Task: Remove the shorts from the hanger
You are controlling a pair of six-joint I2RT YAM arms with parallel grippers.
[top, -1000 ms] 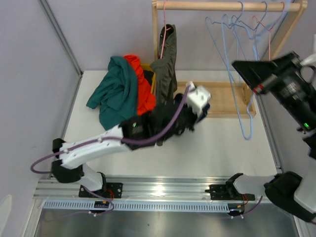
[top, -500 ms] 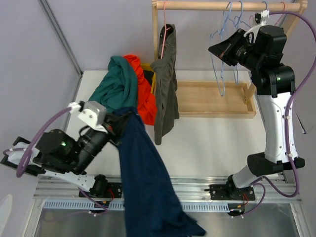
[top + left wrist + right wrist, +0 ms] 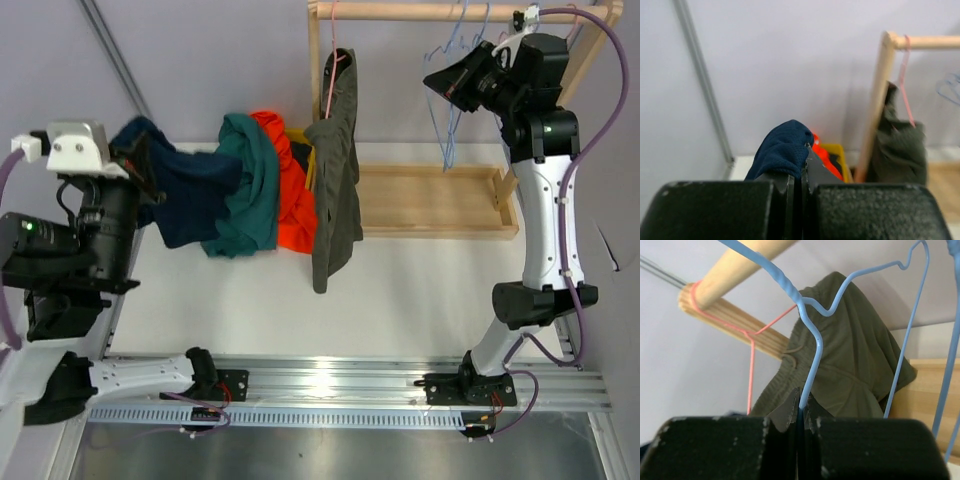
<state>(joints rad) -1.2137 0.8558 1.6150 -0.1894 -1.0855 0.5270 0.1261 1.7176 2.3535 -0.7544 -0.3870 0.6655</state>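
My left gripper (image 3: 140, 160) is shut on the navy blue shorts (image 3: 190, 200) and holds one end up at the far left; the rest drapes against the pile. The left wrist view shows navy fabric (image 3: 782, 147) pinched between the closed jaws. The teal shorts (image 3: 245, 190) and orange shorts (image 3: 290, 190) lie heaped on the table. The olive-grey shorts (image 3: 335, 170) hang on a pink hanger (image 3: 331, 70) from the wooden rail (image 3: 400, 12). My right gripper (image 3: 447, 80) is shut on a blue wire hanger (image 3: 810, 360) up near the rail. The black shorts are not clearly visible.
The wooden rack has a post (image 3: 314, 75) and a tray base (image 3: 430, 200) at the back. Several bare blue hangers (image 3: 455, 120) hang near my right gripper. A yellow object (image 3: 835, 155) sits behind the pile. A metal frame post (image 3: 125, 70) stands at the left.
My left arm has swung the navy shorts from the middle of the table up and back to the far left beside the pile. My right gripper has stayed near the rail with the blue hanger.
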